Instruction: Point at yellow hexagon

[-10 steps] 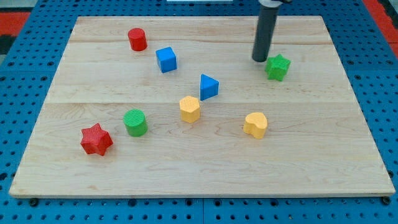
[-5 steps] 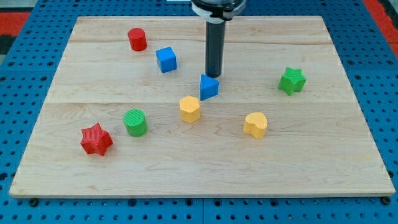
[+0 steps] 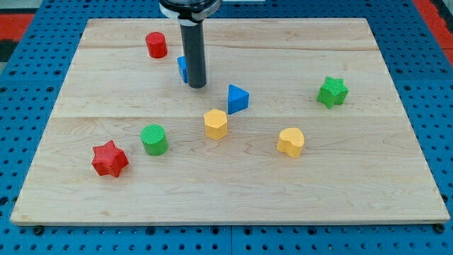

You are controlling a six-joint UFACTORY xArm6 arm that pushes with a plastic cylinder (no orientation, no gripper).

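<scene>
The yellow hexagon (image 3: pixel 216 123) lies near the middle of the wooden board (image 3: pixel 354 191). My tip (image 3: pixel 197 86) stands above it and a little to the view's left, with a clear gap between them. The rod hides most of the blue cube (image 3: pixel 182 68), which sits right behind it. The blue triangle (image 3: pixel 237 98) is to the right of my tip and up and right of the yellow hexagon.
A red cylinder (image 3: pixel 156 44) is at the top left, a green cylinder (image 3: pixel 153 139) and a red star (image 3: pixel 109 159) at the lower left. A yellow heart (image 3: pixel 290 142) lies right of the hexagon and a green star (image 3: pixel 332 92) at the right.
My tip has swept from the green star at the right across to the left, past the blue triangle, to just in front of the blue cube. The green star was shifted slightly right and down.
</scene>
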